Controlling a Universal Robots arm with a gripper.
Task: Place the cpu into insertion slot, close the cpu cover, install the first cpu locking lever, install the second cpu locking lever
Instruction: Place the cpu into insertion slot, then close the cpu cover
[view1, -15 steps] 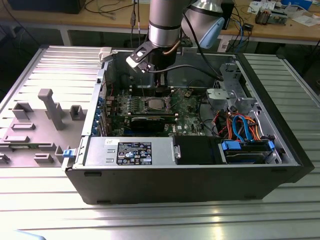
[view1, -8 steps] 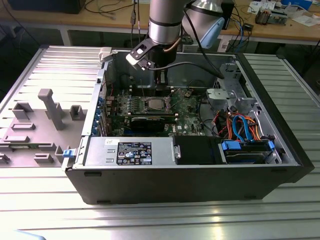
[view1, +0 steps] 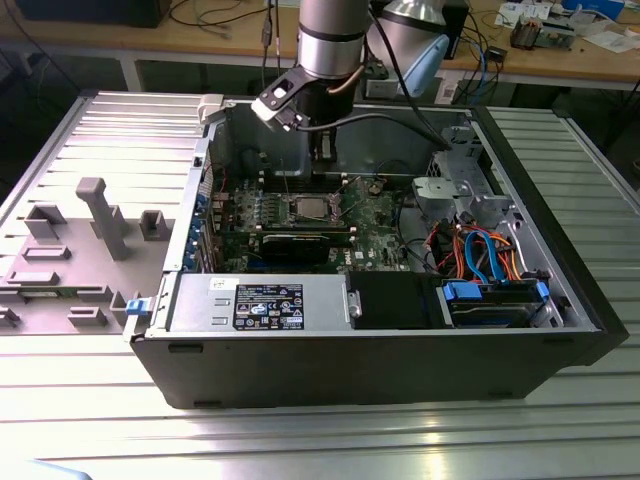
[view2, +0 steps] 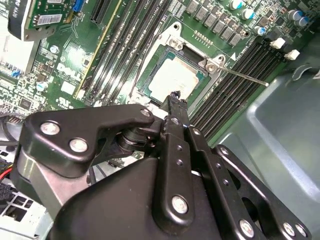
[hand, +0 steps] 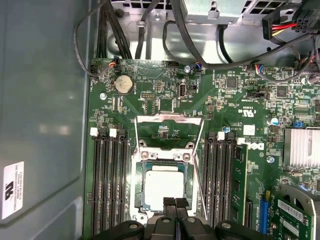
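cpu (hand: 162, 186) is sitting in the insertion slot (hand: 163, 164), cpu cover (hand: 168, 118) flipped open. Fingers (hand: 170, 204) are pinched together, empty, hanging at the cpu's 12 o'clock in the exterior view — a careless dip could nudge it crooked and wreck the slot.

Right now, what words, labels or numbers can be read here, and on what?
None can be read.
Black label on the power supply: print too small.
White sticker on the case wall: print too small.
White marks on the green board: too small.
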